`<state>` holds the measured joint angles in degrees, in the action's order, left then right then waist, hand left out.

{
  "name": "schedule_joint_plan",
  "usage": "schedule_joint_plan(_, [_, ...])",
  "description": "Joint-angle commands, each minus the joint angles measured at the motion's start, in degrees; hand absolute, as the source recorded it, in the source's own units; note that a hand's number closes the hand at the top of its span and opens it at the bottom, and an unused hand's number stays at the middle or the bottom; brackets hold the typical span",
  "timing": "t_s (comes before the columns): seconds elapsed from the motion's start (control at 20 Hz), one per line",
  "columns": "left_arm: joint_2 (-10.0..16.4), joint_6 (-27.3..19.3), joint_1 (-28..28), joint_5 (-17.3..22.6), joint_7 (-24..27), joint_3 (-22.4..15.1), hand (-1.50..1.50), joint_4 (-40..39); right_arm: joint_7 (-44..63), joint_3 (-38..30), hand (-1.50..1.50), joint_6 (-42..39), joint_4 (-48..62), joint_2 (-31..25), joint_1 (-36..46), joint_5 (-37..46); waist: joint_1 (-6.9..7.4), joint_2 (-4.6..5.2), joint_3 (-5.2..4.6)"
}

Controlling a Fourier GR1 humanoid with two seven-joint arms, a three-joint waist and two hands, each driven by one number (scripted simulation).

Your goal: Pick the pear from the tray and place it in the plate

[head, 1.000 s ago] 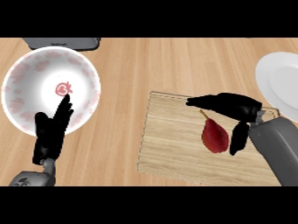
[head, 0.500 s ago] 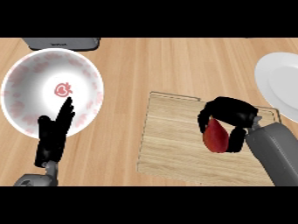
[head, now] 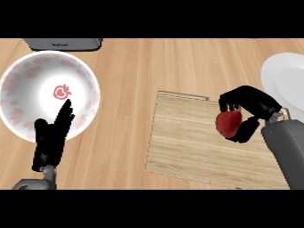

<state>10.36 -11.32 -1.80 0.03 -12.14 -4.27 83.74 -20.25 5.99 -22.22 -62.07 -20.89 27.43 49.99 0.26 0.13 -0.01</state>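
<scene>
Where the right hand (head: 248, 101) hovered spread a second ago, it now grasps the red pear (head: 228, 124), held over the wooden tray (head: 180, 149). Its fingers hide the pear's top. White plate (head: 299, 84) cut off at the right edge. Left hand (head: 52, 138), fingers straight, unmoved over patterned plate (head: 22, 75).

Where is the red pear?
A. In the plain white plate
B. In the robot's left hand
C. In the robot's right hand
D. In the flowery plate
C: the right hand has its fingers curled round the pear, over the tray.
</scene>
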Motion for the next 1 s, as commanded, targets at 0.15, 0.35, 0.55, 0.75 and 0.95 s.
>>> schedule_joint_plan(0.15, [-0.9,-0.7,0.1,-1.2,-0.2,-0.9,0.00,0.2,9.5,-11.4,1.50,15.9,3.7,-1.2,1.3,1.3,-0.05,0.01,0.07])
schedule_joint_plan(0.35, [-0.2,-0.8,-2.3,-0.6,-5.3,0.4,0.00,2.4,9.4,-13.7,1.50,15.6,-2.5,-3.5,1.9,-0.5,-0.52,-0.30,0.02])
schedule_joint_plan(0.55, [0.4,0.3,2.0,0.0,-1.8,0.9,0.00,2.5,10.8,-20.0,1.50,22.0,-8.2,-3.5,0.4,-3.8,-0.92,-0.54,-0.01])
schedule_joint_plan(0.75, [-0.5,-0.7,0.1,-1.6,-2.1,0.1,0.00,2.8,15.9,-23.2,1.50,23.7,-11.4,-4.5,1.0,-3.9,-0.64,-0.34,-0.01])
schedule_joint_plan(0.95, [-1.1,1.1,4.4,-1.9,0.2,-1.3,0.00,3.7,16.0,-26.6,1.50,25.5,-1.5,-7.8,4.8,-3.7,0.38,-0.06,0.02])
